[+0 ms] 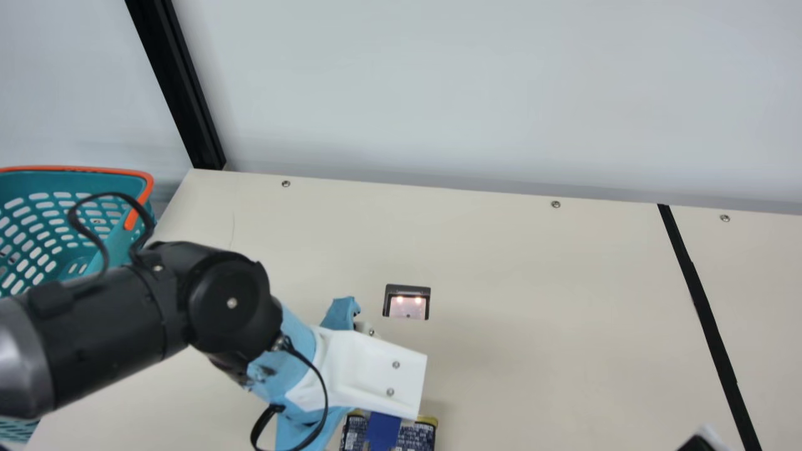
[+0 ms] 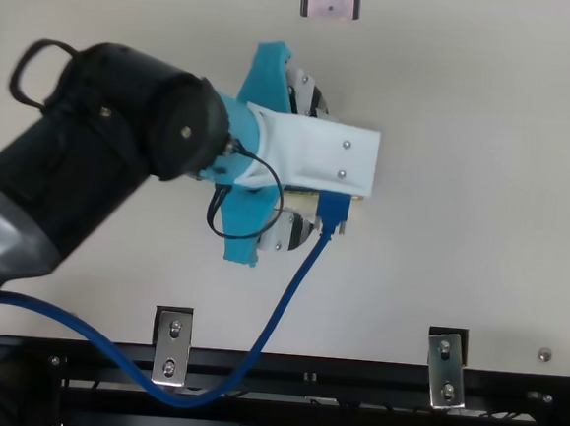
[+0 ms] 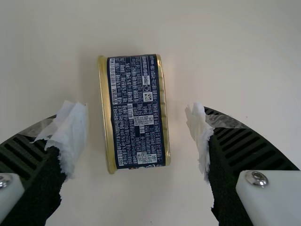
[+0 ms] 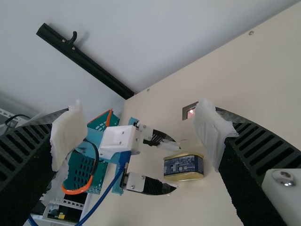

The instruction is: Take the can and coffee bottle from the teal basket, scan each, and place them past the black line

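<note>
Left end effector [image 3: 139,136] open wide over the can [image 3: 136,113], one finger each side, neither touching, nothing held. Right end effector [image 4: 141,134] also wide open, empty. Can looks to be lying on its side on the worktop [image 1: 532,282], label up, near the scanner [image 1: 406,302], on the basket [image 1: 75,168] side of the black line [image 1: 705,313]. Handling, my guess: stiff metal, fairly heavy for its size if full, not fragile, though label and gold rims [image 3: 163,113] look slick. Take it across both rims, mid-length, pads flat; soft white wrapping [image 3: 73,136] should help friction. Off-centre or shallow, it could swivel or slip. Next likely: left backs away, leaving the can on the worktop, and right comes in. Barcode side: can't tell.
</note>
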